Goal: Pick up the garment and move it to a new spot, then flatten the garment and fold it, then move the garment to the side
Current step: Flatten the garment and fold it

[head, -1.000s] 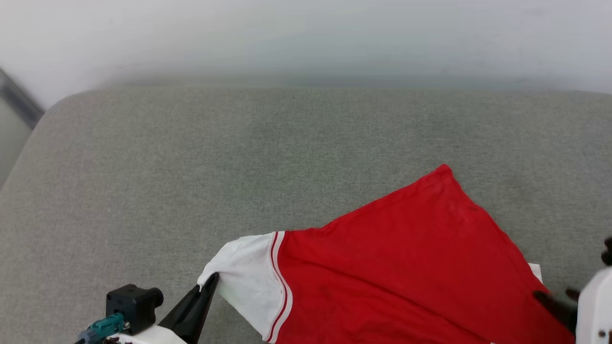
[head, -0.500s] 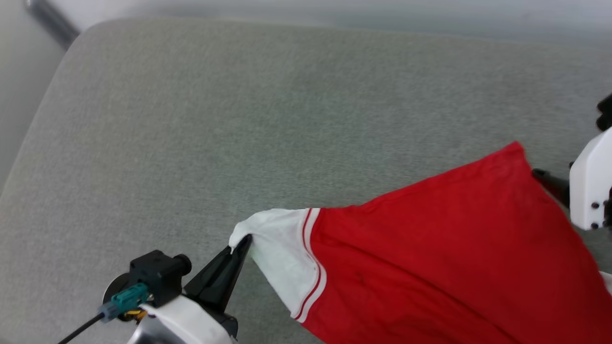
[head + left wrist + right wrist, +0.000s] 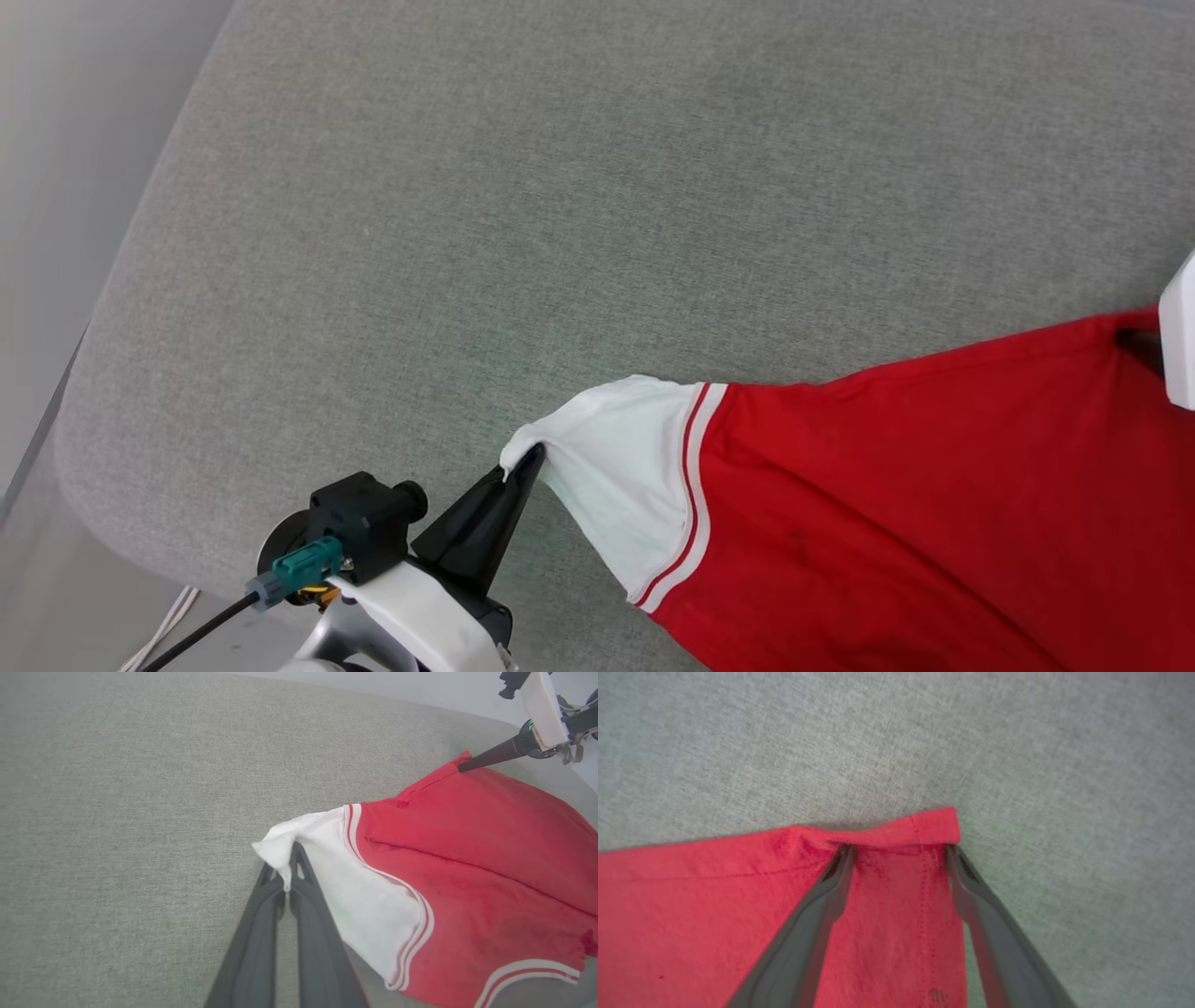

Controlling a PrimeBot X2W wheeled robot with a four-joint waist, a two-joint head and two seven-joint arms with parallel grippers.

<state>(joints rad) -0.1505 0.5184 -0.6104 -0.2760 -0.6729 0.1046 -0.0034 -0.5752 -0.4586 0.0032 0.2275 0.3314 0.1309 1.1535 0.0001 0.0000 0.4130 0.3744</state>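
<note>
While still pinched, garment (image 3: 934,504) tauter.

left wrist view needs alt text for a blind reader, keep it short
The left gripper, shut, pinches the tip of the white sleeve of a red garment lying across a grey fabric cushion. At upper right, the right gripper touches the garment's far red corner.
</note>
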